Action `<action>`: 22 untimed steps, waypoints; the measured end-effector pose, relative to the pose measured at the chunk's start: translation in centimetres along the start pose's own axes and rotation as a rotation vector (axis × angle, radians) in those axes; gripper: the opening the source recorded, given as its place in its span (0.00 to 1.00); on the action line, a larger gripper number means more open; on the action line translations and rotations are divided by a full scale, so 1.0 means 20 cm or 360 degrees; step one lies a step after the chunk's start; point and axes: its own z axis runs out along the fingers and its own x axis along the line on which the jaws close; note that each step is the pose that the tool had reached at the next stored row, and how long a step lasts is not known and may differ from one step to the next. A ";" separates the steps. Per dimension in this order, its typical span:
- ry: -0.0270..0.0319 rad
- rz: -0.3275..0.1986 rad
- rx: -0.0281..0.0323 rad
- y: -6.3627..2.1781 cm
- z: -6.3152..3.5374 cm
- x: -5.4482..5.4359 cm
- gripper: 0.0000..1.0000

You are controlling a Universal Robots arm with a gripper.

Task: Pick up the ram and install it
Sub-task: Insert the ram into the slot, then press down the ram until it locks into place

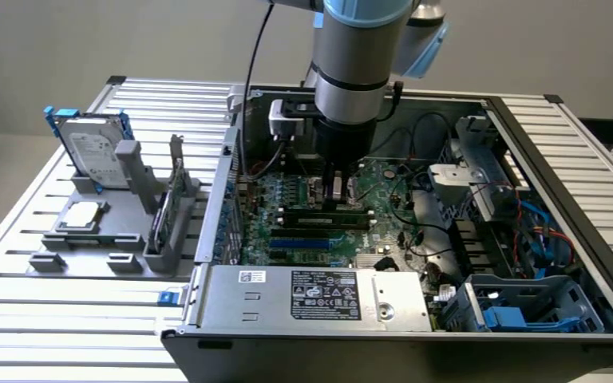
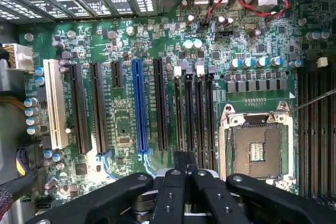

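Gripper (image 2: 184, 174) low over motherboard (image 2: 126, 51), inside PC case (image 1: 285, 319).
Fingers clenched on ram (image 2: 183, 158), edge-on, above black slots (image 2: 194, 114) at 12 o'clock.

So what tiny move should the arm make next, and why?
Probably ease straight down: the gripper seems to hold the slim green ram stick edge-on just above the long black motherboard slots, roughly lined up but not yet seated.

You can read no wording anywhere. The black printed label (image 1: 325, 287) on the silver metal power supply box (image 1: 318, 299) carries rows of certification marks and fine print, but you cannot make out any of it.
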 end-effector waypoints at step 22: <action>-0.00002 0.0000 -0.00001 0.001 0.039 -0.02 0.11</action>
